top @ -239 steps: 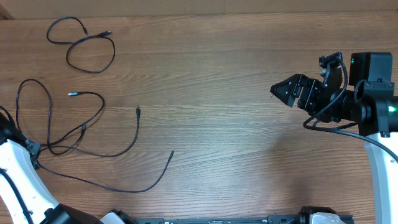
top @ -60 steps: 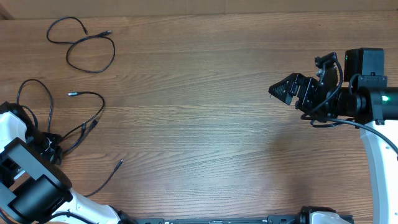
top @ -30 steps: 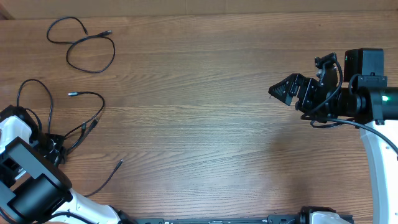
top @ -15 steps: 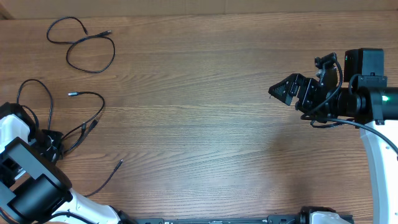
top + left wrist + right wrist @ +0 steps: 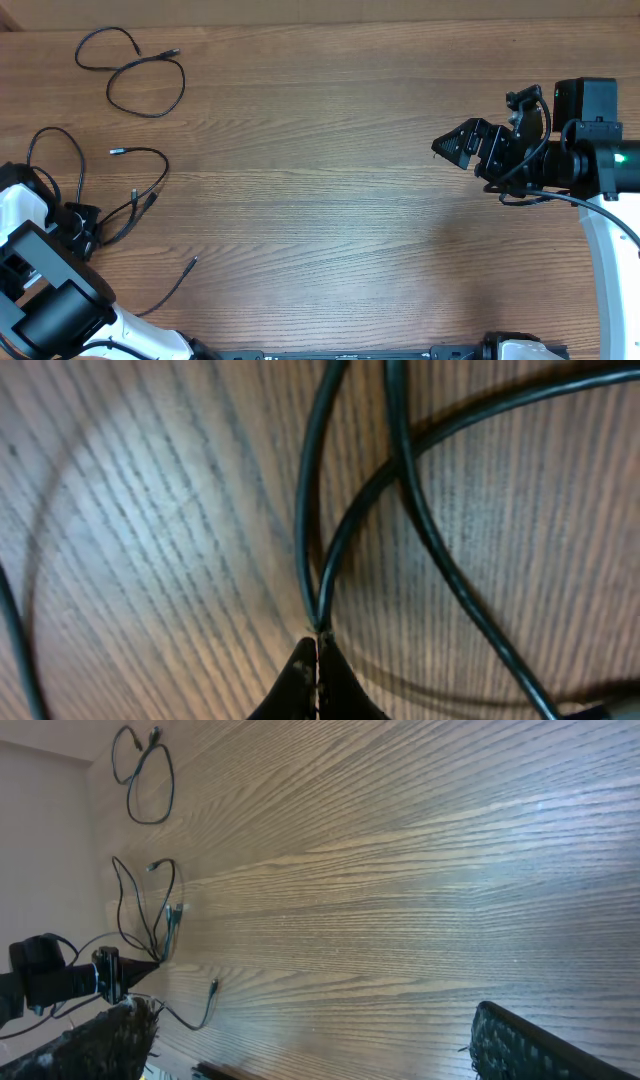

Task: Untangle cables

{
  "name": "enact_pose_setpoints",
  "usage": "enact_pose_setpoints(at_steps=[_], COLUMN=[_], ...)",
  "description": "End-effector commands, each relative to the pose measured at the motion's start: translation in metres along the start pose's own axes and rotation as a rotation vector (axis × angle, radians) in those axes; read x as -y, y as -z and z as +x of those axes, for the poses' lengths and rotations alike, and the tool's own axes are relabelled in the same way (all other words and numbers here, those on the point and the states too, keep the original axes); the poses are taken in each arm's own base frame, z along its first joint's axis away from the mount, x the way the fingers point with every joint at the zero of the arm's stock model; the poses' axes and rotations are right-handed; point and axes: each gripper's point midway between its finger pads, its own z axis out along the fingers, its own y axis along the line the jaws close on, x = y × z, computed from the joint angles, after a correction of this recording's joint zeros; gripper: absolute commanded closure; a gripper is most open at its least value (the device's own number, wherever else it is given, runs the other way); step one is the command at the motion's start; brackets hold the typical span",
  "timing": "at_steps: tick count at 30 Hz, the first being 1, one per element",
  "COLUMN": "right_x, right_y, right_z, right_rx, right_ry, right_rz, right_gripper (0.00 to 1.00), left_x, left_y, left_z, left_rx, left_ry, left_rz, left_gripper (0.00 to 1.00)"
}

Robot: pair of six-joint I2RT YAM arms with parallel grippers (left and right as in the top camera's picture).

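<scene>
Several thin black cables (image 5: 128, 192) lie looped and crossing at the table's left edge. One plug end (image 5: 194, 261) trails toward the front. A separate cable (image 5: 132, 72) lies coiled at the far left corner. My left gripper (image 5: 86, 232) is down among the loops. In the left wrist view its fingertips (image 5: 318, 648) are pressed together, pinching a cable strand (image 5: 322, 575) where two strands meet, with another cable (image 5: 430, 540) crossing over them. My right gripper (image 5: 452, 145) hovers open above the table's right side, far from the cables (image 5: 150, 910); its fingers (image 5: 540, 1045) hold nothing.
The wooden table (image 5: 330, 200) stretches between the two arms. The left arm's white base (image 5: 45, 300) fills the front left corner. The right arm's body and its thick black cable (image 5: 560, 160) sit at the right edge.
My left gripper has come down and toward the back right, closing on the cable, and the plugs beside it shifted a little. The right arm has not moved.
</scene>
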Motion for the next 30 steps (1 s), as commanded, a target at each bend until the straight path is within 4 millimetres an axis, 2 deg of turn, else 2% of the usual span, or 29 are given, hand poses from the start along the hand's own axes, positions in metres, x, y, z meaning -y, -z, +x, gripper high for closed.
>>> enact_pose_setpoints(at_steps=[1, 7, 17, 25, 28, 30], right_x=[-0.001, -0.001, 0.0, -0.001, -0.001, -0.001], right_y=[0.003, 0.002, 0.002, 0.002, 0.002, 0.002], right_z=[-0.004, -0.004, -0.002, -0.003, -0.003, -0.003], right_rx=[0.014, 0.013, 0.007, 0.01, 0.01, 0.009], right_ry=[0.001, -0.014, -0.026, -0.024, -0.025, -0.032], right_rz=[0.003, 0.003, 0.005, 0.004, 0.004, 0.004], right_gripper=[0.0, 0.0, 0.0, 0.0, 0.0, 0.0], left_x=[0.011, 0.02, 0.04, 0.051, 0.048, 0.03], left_y=[0.004, 0.005, 0.007, 0.005, 0.002, 0.001], left_z=[-0.005, -0.005, -0.016, -0.003, -0.002, -0.011], left_rx=[0.009, 0.001, 0.049, 0.023, 0.039, 0.1], left_ry=[-0.006, -0.028, -0.117, -0.142, -0.143, -0.09], left_rz=[0.044, 0.092, 0.183, 0.188, 0.137, 0.024], left_gripper=[0.96, 0.96, 0.96, 0.96, 0.96, 0.96])
